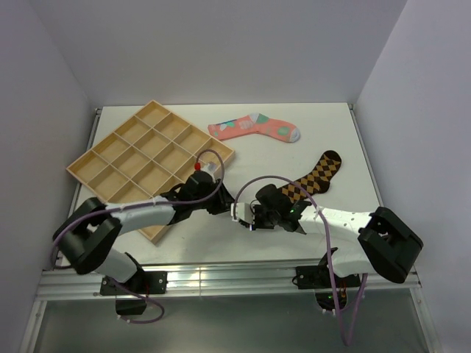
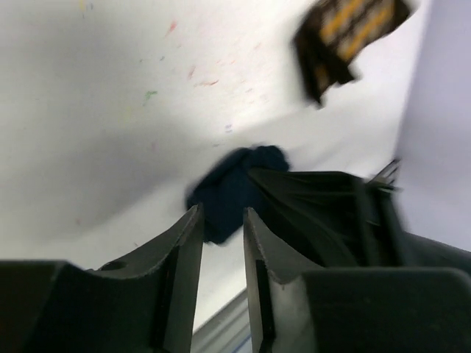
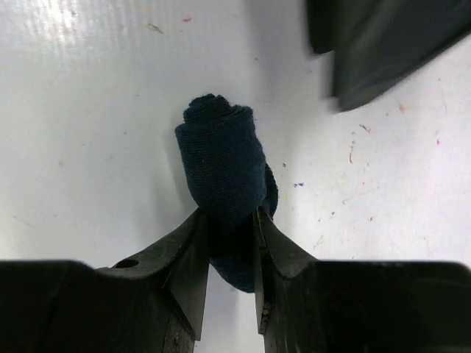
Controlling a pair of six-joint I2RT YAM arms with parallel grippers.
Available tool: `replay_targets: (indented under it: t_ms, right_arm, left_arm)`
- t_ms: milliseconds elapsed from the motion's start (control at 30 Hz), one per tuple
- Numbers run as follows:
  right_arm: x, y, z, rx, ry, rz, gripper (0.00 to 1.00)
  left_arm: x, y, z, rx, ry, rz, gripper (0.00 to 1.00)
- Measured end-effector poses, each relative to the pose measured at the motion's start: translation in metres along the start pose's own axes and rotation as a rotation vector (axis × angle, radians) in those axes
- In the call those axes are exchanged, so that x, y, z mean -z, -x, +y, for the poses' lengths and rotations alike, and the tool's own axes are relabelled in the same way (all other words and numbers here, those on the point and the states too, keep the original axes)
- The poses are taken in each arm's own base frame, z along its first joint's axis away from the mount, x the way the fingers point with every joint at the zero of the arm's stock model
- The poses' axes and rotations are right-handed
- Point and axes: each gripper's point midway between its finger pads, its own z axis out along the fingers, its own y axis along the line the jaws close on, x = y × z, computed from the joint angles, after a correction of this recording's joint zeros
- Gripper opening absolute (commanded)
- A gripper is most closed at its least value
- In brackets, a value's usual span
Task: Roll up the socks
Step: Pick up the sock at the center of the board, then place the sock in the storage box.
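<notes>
From above, the white counter [image 1: 353, 140] carries a wooden divided tray [image 1: 151, 158] toward its far left corner. A pink sock [image 1: 254, 127] with teal and white patches lies near the middle of the far edge. A brown-and-orange diamond sock [image 1: 313, 178] lies toward the right edge. The left tool [image 1: 223, 200] and the right tool [image 1: 241, 213] meet almost tip to tip close to the middle of the near edge, and what sits between them is hidden here.

In the left wrist view, the left tool's two fingers [image 2: 188, 243] stand narrowly parted and released, gripping nothing. Just beyond their tips the navy sock [image 2: 235, 184] sits bunched on the counter, with the right tool's black body touching it. The diamond sock shows blurred farther off.

In the right wrist view, the right tool is clenched on the near end of the navy sock, which is rolled into a tight bundle. The left tool's dark tip shows at upper right, apart from the roll.
</notes>
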Motion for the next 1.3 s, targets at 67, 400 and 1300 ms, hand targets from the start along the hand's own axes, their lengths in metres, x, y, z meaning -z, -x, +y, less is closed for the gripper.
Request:
replay_targets:
  t_ms: [67,400,1300]
  right_arm:
    - [0.0,0.0,-0.002,-0.023,-0.013,0.005,0.0]
    - [0.02,0.017,-0.031,-0.19,-0.141,0.007,0.0]
    - [0.082,0.081,-0.1,-0.364,-0.413,-0.158,0.0]
  left_arm:
    - [0.017,0.012,-0.012,0.037,-0.026,-0.076,0.36]
    - [0.058,0.018,-0.042,0.283,-0.069,-0.339,0.48]
    - [0.055,0.053,-0.096,0.492,-0.207,-0.532,0.54]
